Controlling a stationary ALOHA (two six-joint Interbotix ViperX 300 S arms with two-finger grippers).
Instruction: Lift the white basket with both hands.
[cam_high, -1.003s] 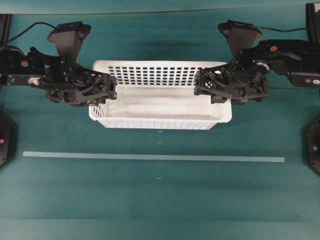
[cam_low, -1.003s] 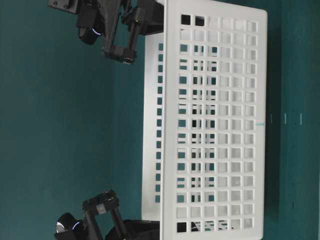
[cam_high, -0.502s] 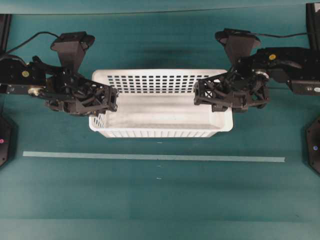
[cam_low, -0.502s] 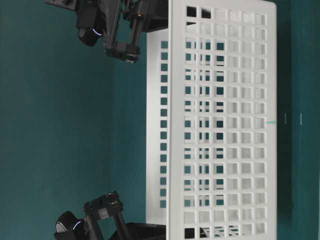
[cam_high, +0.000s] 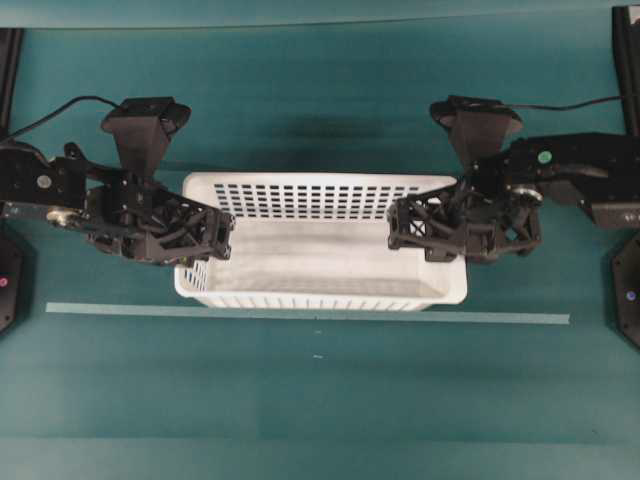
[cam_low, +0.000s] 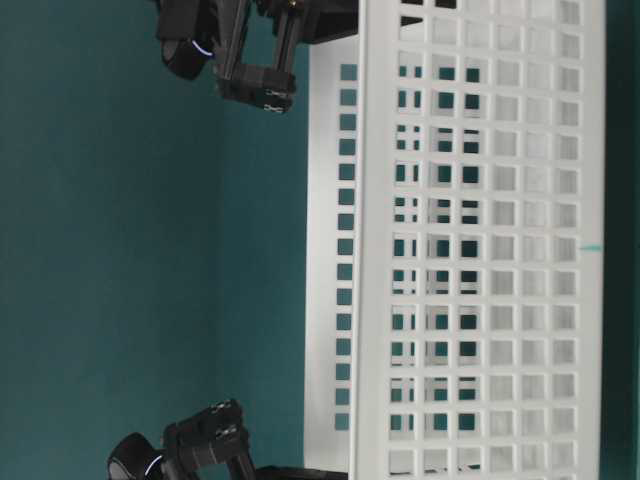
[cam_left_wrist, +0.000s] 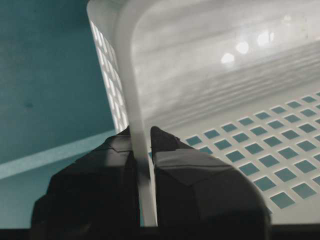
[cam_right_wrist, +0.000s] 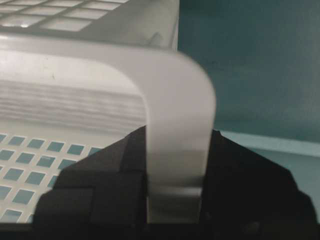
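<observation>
The white basket is resting between the two arms on the middle of the green bench, its near long rim sitting just above the pale tape line in the overhead view. The left hand is pinching the basket's left short wall, one finger on each side (the wrist view shows this plainly). The right hand is clamping the wide rolled rim at the right end likewise.

No readable text, labels, brands or numbers anywhere in views.
</observation>
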